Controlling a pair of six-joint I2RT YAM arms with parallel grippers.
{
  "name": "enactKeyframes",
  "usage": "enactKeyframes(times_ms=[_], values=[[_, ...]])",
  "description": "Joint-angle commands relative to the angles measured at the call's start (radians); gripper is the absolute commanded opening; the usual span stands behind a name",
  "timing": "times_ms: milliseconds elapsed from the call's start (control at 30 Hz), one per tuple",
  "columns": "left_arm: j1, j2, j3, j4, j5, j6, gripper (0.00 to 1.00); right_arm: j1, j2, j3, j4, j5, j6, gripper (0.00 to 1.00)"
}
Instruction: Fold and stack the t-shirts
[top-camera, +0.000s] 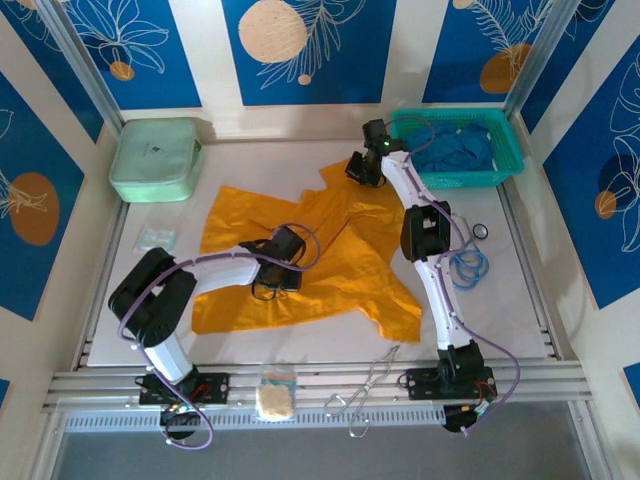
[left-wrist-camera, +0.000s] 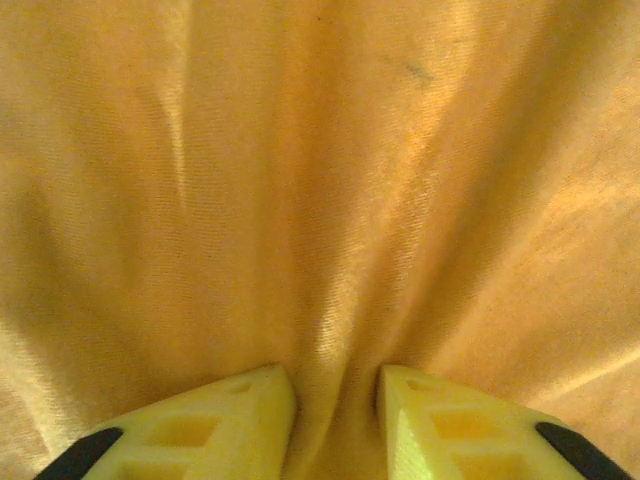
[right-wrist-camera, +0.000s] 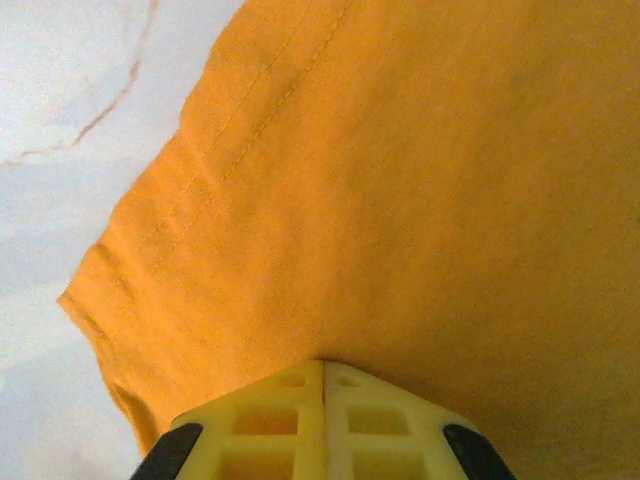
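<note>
Mustard-orange t-shirt (top-camera: 330, 250) spread rumpled mid white desk (top-camera: 500, 300); left pincer (left-wrist-camera: 335, 378) opening over fold at centre, right pincer (right-wrist-camera: 323, 365) clamped on far hem. Blue t-shirts (top-camera: 455, 150) in teal basket (top-camera: 470, 180), far right. Blue leaf-print wall panels (top-camera: 150, 50) surround.
</note>
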Motion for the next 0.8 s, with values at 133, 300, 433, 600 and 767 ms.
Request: enactKeyframes(times_ms=[133,300,433,600,767], values=[[-0.035,0.029,0.102,-0.357,-0.078,0.072,0.58,0.042,0.027,0.035,-0.025,-0.064,0.015,0.00],[0.004,-0.064,0.239,-0.482,-0.239,0.079,0.70,0.049,-0.104,0.010,-0.026,-0.032,-0.061,0.00],[0.134,-0.097,0.315,-0.509,-0.265,0.101,0.73,0.063,-0.255,-0.045,-0.033,0.023,-0.131,0.00],[0.348,-0.038,0.414,-0.475,-0.193,0.150,0.63,0.095,-0.480,-0.257,-0.022,0.121,-0.191,0.02],[0.472,0.127,0.580,-0.447,-0.155,0.187,0.42,0.114,-0.733,-0.634,0.066,0.217,-0.206,0.02]])
